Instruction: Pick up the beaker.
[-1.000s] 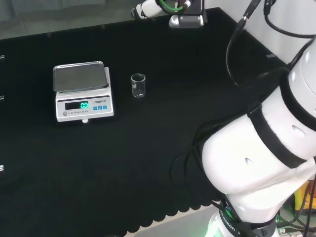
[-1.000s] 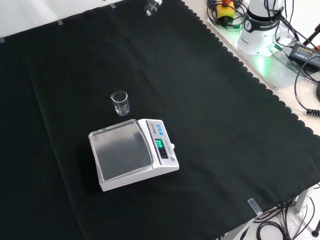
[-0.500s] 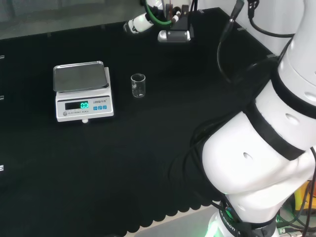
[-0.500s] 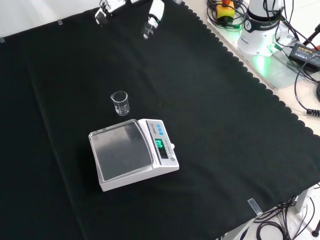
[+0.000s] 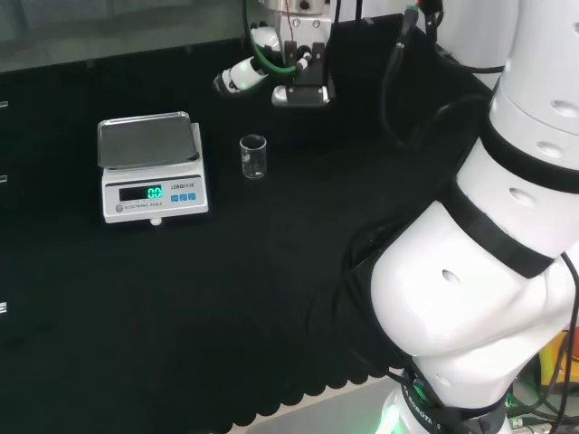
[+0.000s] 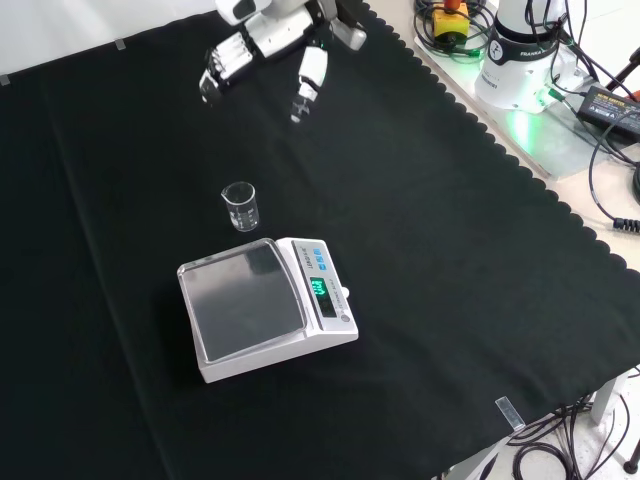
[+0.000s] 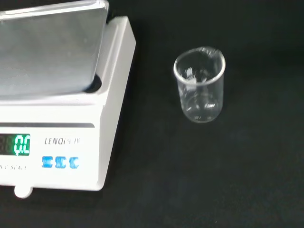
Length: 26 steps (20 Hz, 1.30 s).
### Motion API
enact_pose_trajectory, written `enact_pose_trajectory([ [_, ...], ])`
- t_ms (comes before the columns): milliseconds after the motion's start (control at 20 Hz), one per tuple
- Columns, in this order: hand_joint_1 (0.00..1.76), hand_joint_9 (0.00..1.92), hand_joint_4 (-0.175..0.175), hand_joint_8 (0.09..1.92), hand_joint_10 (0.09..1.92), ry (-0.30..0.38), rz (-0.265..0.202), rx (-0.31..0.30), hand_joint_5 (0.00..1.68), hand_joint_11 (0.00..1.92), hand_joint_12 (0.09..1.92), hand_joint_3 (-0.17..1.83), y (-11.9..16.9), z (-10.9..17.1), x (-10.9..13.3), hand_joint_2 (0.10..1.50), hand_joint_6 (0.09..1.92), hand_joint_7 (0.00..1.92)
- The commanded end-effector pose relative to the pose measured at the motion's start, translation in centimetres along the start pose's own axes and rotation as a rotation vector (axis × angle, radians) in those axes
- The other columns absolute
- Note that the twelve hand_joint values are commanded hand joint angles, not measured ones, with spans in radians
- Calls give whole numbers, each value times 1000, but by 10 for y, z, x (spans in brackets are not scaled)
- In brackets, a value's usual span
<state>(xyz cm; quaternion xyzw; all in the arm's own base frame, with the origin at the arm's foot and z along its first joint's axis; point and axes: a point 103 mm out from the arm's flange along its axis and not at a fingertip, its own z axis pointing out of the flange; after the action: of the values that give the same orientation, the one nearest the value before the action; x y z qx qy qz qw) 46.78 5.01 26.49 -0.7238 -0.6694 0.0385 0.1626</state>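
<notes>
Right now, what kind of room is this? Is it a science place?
Probably yes, a lab bench for robot tests. A small glass beaker stands on black cloth next to a digital scale, and a robot hand with straight fingers hangs above them.

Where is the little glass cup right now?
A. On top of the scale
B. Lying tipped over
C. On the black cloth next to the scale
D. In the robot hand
C: the beaker stands upright on the cloth beside the scale, and the robot hand is apart from it, fingers open.
</notes>
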Motion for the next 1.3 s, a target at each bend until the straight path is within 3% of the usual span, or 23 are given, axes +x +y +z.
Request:
enact_pose_trajectory([
  [50, 441, 0, -72, 487, 509, -8, 10, 30, 110, 0, 993, 167, 20, 30, 15, 913, 87, 0],
  [900, 470, 0, -76, 562, 602, -13, 112, 103, 117, 0, 1044, 151, 77, 66, -1, 913, 87, 0],
  [1000, 473, 0, -77, 567, 607, -37, 121, 105, 118, 0, 1046, 150, 81, 70, -3, 913, 87, 0],
  [1300, 477, 0, -78, 583, 623, -6, 147, 143, 119, 0, 1051, 149, 95, 85, -16, 914, 87, 0],
])
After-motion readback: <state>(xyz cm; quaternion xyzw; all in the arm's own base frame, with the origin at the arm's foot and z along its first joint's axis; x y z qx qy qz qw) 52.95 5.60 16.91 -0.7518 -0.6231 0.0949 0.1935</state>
